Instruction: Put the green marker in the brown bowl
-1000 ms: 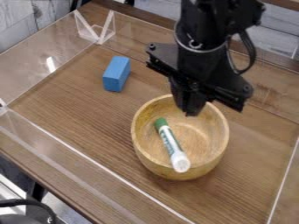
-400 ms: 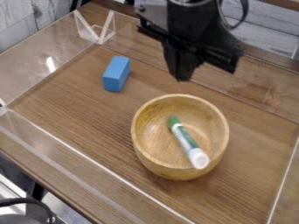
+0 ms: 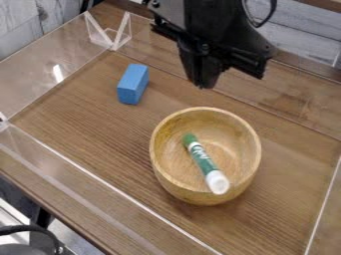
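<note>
Green marker lying inside the brown bowl, pincer raised above and behind it.

The green marker (image 3: 202, 164) lies loose on the inner floor of the brown bowl (image 3: 170, 132), slanting from its green end near the bowl's middle to its white end close to the near-right rim. Nothing touches it. The black pincer (image 3: 201, 83) hangs well above the bowl's far rim, pointing down, with nothing in it; its tips merge into one dark shape, so whether they are parted or pressed together cannot be told. A blue block (image 3: 132, 84) rests on the wooden desk (image 3: 80, 139) to the left of the bowl, apart from it. Clear plastic walls (image 3: 107, 35) edge the desk.
</note>
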